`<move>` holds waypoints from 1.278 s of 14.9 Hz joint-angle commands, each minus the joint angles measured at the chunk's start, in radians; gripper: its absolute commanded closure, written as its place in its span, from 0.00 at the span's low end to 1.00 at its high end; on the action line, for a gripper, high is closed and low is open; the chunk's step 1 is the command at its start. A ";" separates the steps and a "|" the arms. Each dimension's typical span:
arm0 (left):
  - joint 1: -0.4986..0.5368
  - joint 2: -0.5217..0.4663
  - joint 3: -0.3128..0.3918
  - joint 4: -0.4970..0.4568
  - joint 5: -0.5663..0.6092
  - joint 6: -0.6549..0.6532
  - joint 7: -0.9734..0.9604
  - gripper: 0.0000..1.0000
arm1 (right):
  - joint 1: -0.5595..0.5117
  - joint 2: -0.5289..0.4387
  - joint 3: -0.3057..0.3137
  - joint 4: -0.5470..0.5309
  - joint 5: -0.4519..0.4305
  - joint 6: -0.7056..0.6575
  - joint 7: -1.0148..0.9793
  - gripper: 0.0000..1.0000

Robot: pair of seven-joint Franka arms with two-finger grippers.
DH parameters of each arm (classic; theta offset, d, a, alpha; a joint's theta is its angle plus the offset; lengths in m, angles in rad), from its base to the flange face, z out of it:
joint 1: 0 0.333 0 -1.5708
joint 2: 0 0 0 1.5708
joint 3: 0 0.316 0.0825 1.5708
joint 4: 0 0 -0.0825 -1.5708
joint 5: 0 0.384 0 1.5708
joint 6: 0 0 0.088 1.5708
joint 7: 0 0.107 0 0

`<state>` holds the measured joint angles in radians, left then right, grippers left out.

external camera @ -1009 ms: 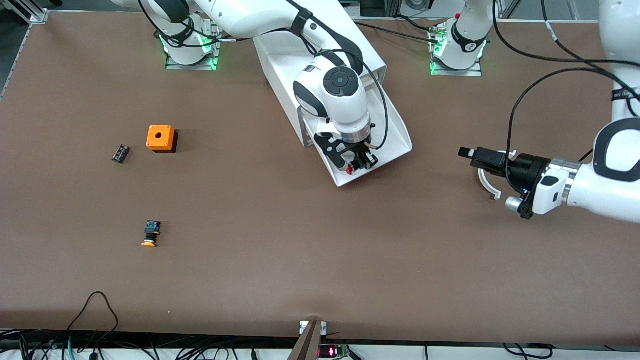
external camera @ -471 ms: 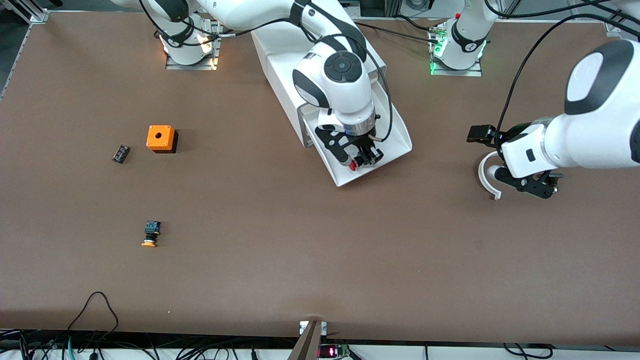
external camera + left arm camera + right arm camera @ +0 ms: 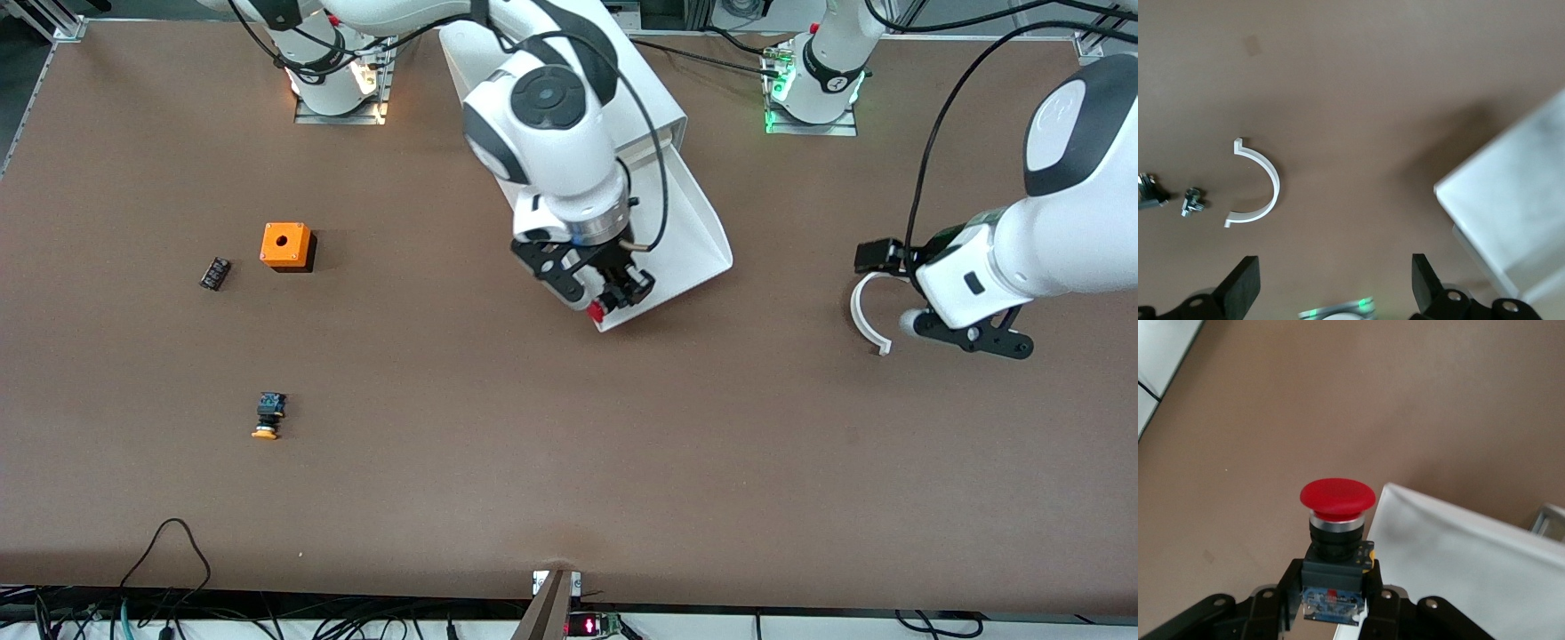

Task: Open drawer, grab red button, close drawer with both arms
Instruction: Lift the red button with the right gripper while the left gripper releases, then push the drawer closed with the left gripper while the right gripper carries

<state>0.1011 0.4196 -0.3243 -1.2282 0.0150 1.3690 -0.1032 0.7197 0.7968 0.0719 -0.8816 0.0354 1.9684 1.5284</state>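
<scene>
At frame center, the right gripper [image 3: 612, 300] clamps the red button [image 3: 596, 310] over the open drawer's [image 3: 689, 233] corner; at right, the left gripper [image 3: 1331, 293] hangs spread above brown table [image 3: 569, 462].

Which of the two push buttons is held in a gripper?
The red-capped button, clamped in the right gripper; the orange-yellow-capped button lies loose on the table.

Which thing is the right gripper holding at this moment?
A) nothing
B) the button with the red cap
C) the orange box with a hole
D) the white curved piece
B: the right gripper is shut on the red-capped button, held over the front edge of the open drawer.
</scene>
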 commanded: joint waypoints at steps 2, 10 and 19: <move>-0.061 0.025 -0.002 -0.106 0.023 0.177 -0.203 0.01 | -0.101 -0.011 0.009 0.007 0.070 -0.042 -0.231 1.00; -0.185 0.044 -0.002 -0.384 0.028 0.636 -0.649 0.01 | -0.304 0.007 0.008 -0.020 0.199 -0.057 -0.724 1.00; -0.290 0.067 -0.001 -0.508 0.033 0.786 -0.904 0.01 | -0.434 0.021 -0.001 -0.224 -0.041 0.018 -1.123 1.00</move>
<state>-0.1733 0.4966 -0.3314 -1.7122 0.0152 2.1393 -0.9582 0.3176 0.8374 0.0615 -1.0388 0.0446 1.9447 0.4669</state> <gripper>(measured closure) 0.009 0.581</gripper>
